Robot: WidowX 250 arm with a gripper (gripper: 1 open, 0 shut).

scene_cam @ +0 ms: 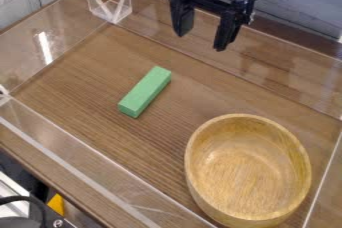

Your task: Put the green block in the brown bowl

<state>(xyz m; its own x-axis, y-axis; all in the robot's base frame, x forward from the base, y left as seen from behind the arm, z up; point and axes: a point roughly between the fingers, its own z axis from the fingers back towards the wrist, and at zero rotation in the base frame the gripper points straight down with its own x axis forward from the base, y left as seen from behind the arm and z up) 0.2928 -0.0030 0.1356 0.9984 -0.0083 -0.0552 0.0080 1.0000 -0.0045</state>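
Near the middle of the wood-grain counter (94, 72), the green block (144, 91) lies flat; it sits up and to the left of the brown bowl (249, 167) and well apart from it. Block's long axis: diagonal, one end toward the lower left of the view, the other toward the upper right, so that the upper end points roughly at the hand (210, 24). That hand hangs above the far side of the counter, up and to the right of the block and clear of it, pointing down with its dark fingers (179, 17) spread wide and nothing between them. Clear plastic walls (107, 4) border the counter behind and to the left of the block.

Step in hand, as judged: approach and grasp, not yet begun. To do it well, the hand should travel toward the block's centre and turn so that its fingers close across the short width, at right angles to the long axis, since a grip along the length would likely exceed the opening. Descent should stop just short of the counter, with the fingers straddling the middle of the bar so it does not pivot when lifted. The bowl is wide, so release over its centre looks forgiving.
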